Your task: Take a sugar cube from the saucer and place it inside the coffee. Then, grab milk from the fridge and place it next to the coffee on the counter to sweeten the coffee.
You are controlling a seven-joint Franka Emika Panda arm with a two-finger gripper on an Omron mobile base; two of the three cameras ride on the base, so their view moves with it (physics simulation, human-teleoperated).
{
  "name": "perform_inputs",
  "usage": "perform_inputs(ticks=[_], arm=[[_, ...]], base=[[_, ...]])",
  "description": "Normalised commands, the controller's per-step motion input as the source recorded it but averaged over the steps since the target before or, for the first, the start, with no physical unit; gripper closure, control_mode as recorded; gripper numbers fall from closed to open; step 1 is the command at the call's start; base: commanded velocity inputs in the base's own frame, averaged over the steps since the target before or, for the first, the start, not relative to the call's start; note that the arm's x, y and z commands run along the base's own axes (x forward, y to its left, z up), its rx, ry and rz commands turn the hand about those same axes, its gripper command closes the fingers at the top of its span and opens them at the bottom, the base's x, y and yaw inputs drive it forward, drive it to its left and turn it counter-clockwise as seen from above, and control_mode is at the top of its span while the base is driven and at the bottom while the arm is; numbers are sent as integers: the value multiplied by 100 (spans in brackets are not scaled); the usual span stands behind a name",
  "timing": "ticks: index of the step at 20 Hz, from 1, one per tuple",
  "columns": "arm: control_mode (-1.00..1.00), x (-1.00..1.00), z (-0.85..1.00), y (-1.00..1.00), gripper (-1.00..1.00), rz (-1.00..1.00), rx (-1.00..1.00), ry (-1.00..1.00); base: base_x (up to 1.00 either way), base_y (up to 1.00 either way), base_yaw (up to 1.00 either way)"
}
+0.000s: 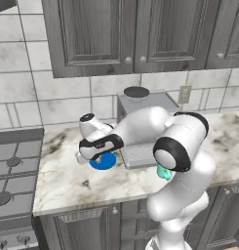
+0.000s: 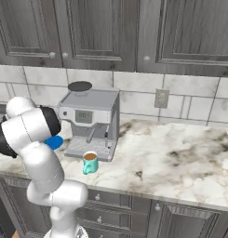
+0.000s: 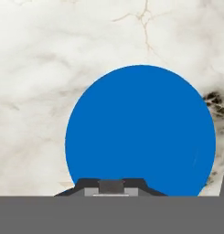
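The bright-blue saucer (image 3: pixel 141 132) lies on the white marble counter (image 3: pixel 49 55), and its visible face is bare. My gripper (image 3: pixel 111 188) sits at the saucer's near edge. From the left base view the gripper (image 1: pixel 97 157) reaches down onto the saucer (image 1: pixel 107 162). The coffee (image 2: pixel 90 162), a teal mug with brown liquid, stands in front of the espresso machine; part of the mug (image 1: pixel 164 172) peeks out behind my arm. A sliver of the saucer (image 2: pixel 55 142) shows past my elbow. Fridge and milk are out of view.
A grey espresso machine (image 2: pixel 90 116) stands against the tiled wall right beside the saucer. A grey stovetop (image 1: pixel 13 166) borders the counter (image 1: pixel 67 180) on the left. Dark cabinets hang overhead. Open counter (image 2: pixel 180 153) stretches to the right of the mug.
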Motion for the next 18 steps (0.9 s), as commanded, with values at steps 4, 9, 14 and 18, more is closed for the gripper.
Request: perform_inputs(ticks=[4,9,14,18], arm=[[-100,-89,79,-55,100,0,0,-28],[-100,-86,76,-94,100,-2,7,-14],[-100,-78,61,-100,100,-5,12,0],[-100,-39,43,-100,100,-7,11,0]], base=[[0,0,0],[0,0,0],[0,0,0],[0,0,0]])
